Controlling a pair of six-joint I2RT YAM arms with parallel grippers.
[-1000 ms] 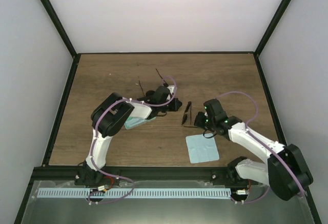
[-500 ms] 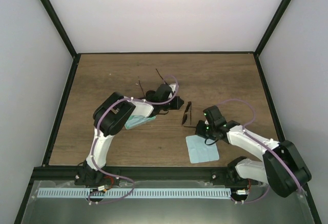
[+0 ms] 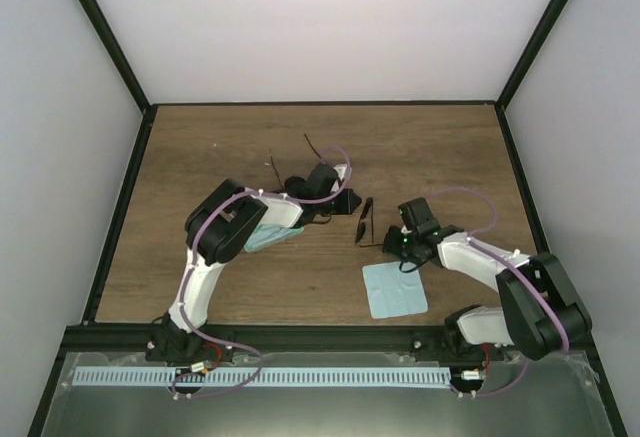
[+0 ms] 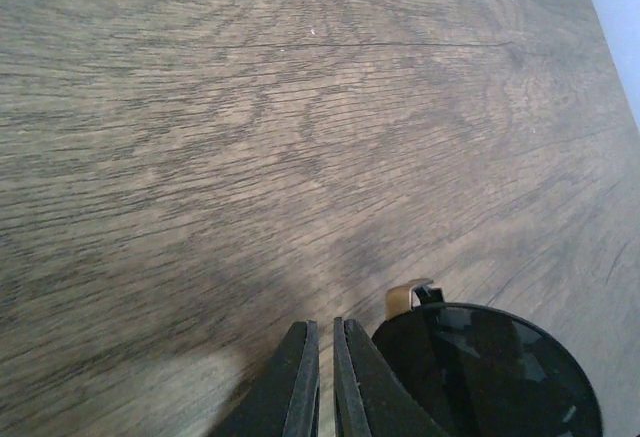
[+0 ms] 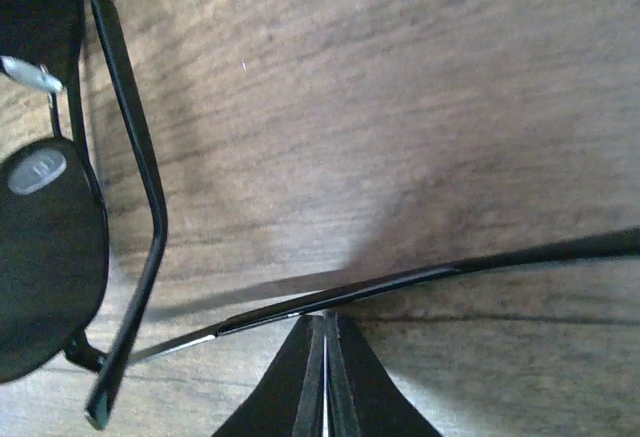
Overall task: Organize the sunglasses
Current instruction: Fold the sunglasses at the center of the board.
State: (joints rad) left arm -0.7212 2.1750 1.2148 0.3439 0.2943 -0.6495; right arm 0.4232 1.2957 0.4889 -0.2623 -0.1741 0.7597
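One pair of sunglasses (image 3: 365,219) lies folded partly open at mid-table. In the right wrist view its round dark lens (image 5: 50,257) is at the left and one slender arm (image 5: 450,269) crosses the wood. My right gripper (image 5: 325,319) is shut, its tips touching that arm from below, nothing between them; from above the right gripper (image 3: 388,245) is just right of the pair. The other sunglasses (image 3: 298,183) lie beside the left wrist, arms pointing away. My left gripper (image 4: 322,325) is shut and empty, a round dark lens (image 4: 490,377) right beside it; overhead, the left gripper (image 3: 345,200) points right.
A light blue cloth (image 3: 393,289) lies flat near the front, below the right gripper. A second blue cloth (image 3: 265,238) shows partly under the left forearm. Black frame rails (image 3: 118,212) border the wooden table (image 3: 430,147).
The right arm's elbow has swung inward and its gripper has settled a little nearer, against the sunglasses arm. The left gripper has edged slightly right. Neither pair of sunglasses has moved.
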